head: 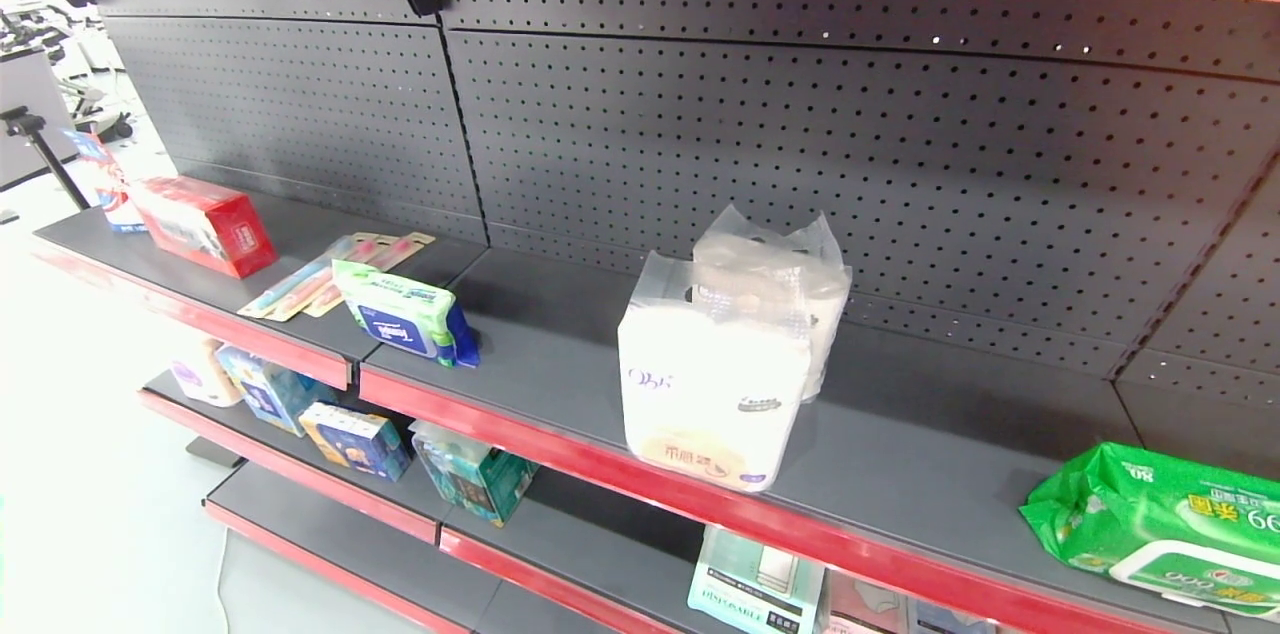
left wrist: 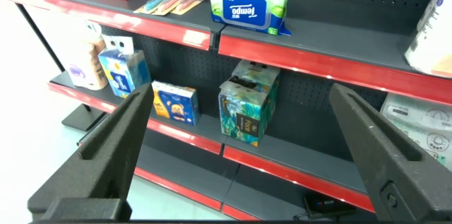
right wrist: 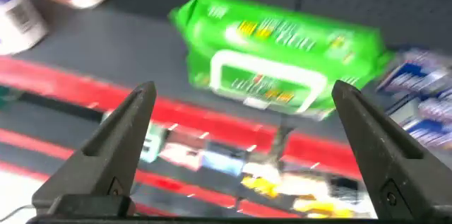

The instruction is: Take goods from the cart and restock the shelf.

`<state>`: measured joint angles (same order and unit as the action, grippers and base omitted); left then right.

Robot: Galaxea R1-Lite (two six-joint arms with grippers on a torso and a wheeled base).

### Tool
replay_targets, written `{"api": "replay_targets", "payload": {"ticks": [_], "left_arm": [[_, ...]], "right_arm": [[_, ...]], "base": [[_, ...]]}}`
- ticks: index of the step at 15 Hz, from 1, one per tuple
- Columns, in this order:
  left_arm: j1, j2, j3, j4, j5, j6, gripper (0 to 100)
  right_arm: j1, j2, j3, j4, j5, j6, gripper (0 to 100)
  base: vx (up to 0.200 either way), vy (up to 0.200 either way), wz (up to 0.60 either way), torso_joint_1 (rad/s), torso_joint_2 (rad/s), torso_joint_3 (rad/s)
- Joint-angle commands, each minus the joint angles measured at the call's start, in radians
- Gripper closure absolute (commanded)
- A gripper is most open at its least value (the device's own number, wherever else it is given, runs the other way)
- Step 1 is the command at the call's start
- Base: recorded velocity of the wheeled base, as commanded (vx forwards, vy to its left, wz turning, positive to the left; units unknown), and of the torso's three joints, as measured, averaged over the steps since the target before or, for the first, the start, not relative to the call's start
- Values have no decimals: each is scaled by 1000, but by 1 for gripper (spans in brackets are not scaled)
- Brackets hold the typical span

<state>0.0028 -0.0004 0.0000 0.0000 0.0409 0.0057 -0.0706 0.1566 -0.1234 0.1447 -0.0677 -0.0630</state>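
Right gripper (right wrist: 244,86) is right up in the camera, jaws spread wide with nothing in them, hanging just in front of the green wipes pack (right wrist: 275,54). That pack lies flat near the front edge of the shelf (head: 940,454), with more packs to its right. Left gripper (left wrist: 240,91), same deal: jaws wide open and empty, out in front and higher than the lower shelf (left wrist: 296,171), where a teal box (left wrist: 247,107) and a blue box (left wrist: 175,102) stand. On the main shelf a white tissue pack (head: 715,394) stands at the front edge, with a clear bag of rolls (head: 775,279) right behind it. Further left: blue wipes (head: 405,314), toothbrushes (head: 325,276), red box (head: 205,226).
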Motion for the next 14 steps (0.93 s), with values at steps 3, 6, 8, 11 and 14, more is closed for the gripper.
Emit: {"api": "replay_targets", "payload": {"ticks": [3, 6, 8, 11, 14], "left_arm": [[0, 0, 0, 0, 1, 0, 0], [0, 0, 0, 0, 1, 0, 0], [0, 0, 0, 0, 1, 0, 0], [0, 0, 0, 0, -3, 3, 0], [0, 0, 0, 0, -1, 0, 0]], "right_arm": [[95, -101, 44, -19, 66, 34, 0], [74, -147, 44, -17, 60, 34, 0], [71, -157, 44, -19, 22, 138, 0], [72, -157, 88, -117, 69, 80, 0], [71, -157, 123, -166, 137, 3, 0]], "base": [[0, 0, 0, 0, 0, 0], [0, 0, 0, 0, 0, 0], [0, 0, 0, 0, 0, 0], [0, 0, 0, 0, 0, 0], [0, 0, 0, 0, 0, 0]]}}
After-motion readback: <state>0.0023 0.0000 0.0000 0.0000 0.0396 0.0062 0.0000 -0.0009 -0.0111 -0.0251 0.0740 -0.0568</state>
